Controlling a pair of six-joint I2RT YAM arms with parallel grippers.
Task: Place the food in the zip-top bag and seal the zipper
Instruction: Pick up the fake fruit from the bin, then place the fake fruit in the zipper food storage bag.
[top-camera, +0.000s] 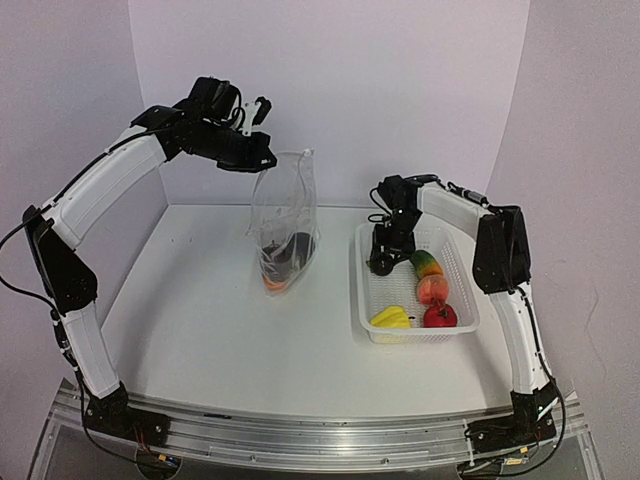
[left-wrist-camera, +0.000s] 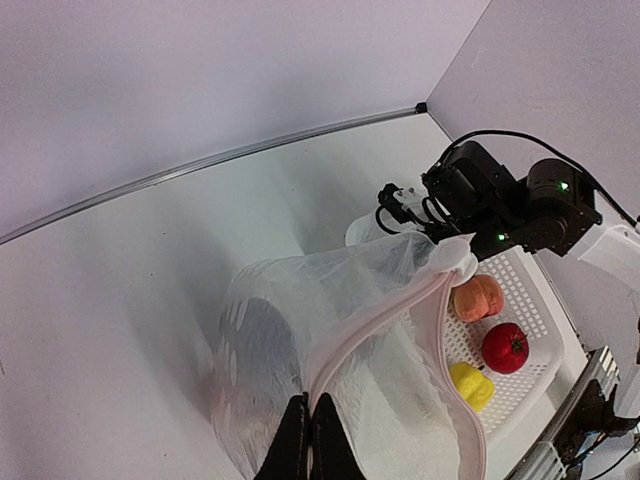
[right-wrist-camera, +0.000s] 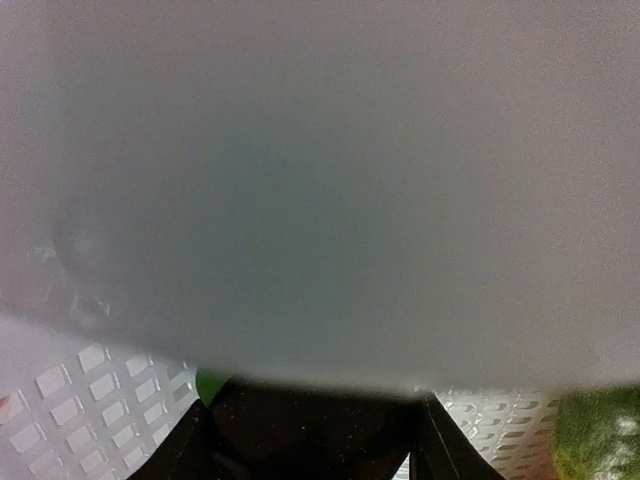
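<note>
In the basket, right gripper (top-camera: 380, 257) half-hides dark fruit (top-camera: 381, 268)

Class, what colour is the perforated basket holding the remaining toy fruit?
White. The basket shows best in the top external view.

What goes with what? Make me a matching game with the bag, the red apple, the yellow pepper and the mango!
Things:
1. zip-top bag
2. red apple
3. yellow pepper
4. mango

Place, colour or state:
A. front left corner of the basket
B. green and orange
C. hanging from the left gripper, whose jaws are shut on its top edge
D. front right corner of the basket

Pairs: 1-C, 2-D, 3-A, 4-B
</note>
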